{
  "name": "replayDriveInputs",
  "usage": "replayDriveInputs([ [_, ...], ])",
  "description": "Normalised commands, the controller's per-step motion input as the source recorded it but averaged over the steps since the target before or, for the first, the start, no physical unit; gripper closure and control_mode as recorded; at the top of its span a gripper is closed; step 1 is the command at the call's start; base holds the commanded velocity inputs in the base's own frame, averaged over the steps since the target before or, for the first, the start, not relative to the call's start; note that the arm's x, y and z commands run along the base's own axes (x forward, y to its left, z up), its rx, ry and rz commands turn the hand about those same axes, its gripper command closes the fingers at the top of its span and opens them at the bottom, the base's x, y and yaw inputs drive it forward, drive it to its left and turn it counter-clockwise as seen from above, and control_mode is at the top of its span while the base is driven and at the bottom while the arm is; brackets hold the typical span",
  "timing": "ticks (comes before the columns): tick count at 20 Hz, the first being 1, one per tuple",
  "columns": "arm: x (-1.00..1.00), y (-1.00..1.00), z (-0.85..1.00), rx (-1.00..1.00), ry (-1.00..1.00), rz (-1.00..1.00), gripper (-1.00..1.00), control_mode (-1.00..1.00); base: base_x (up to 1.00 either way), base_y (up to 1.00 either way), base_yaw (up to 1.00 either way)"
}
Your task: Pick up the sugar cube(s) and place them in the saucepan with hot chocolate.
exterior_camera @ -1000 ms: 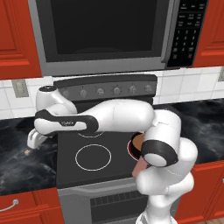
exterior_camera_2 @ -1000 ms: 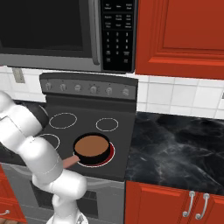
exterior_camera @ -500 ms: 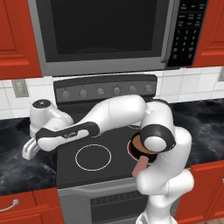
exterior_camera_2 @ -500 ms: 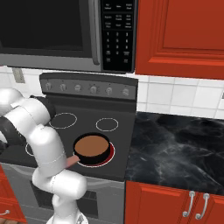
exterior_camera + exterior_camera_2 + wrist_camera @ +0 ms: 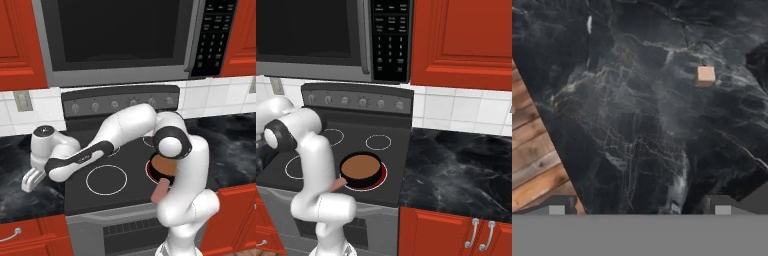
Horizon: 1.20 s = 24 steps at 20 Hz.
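Observation:
The sugar cube is a tiny pale tan cube lying alone on the black marble counter, toward the upper right of the hand view. My gripper hangs above that counter, open, its two tips far apart with nothing between them; the cube lies ahead of the right tip. From the left base view the gripper is over the counter left of the stove. The saucepan with hot chocolate sits on the stove's front right burner, its handle pointing forward; in the left base view my arm partly covers the saucepan.
The black stove top lies between the gripper and the pan. A microwave hangs above it. The counter's front edge and the wood floor show at the hand view's left. More marble counter runs right of the stove.
The arm has swung a little further left and toward the front over the left counter, and the hand has dropped lower. The jaws have stayed open; the saucepan has not moved.

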Motion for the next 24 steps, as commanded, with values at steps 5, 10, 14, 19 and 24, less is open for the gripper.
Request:
replayDriveInputs([
  [5,0.48,0.22,0.08,-0.07,0.27,0.00,-1.00,-1.00,0.00,0.00,0.00],
  [10,0.60,0.16,0.00,-0.09,0.29,0.00,-1.00,-1.00,0.00,0.00,0.00],
  [14,0.21,0.02,-0.17,-0.02,0.07,-0.01,-1.00,-1.00,0.00,0.00,0.00],
  [19,0.00,0.00,-0.08,-0.01,-0.05,0.00,-1.00,-1.00,0.00,0.00,0.00],
  [24,0.00,0.00,-0.13,0.00,-0.09,0.00,-1.00,-1.00,0.00,0.00,0.00],
])
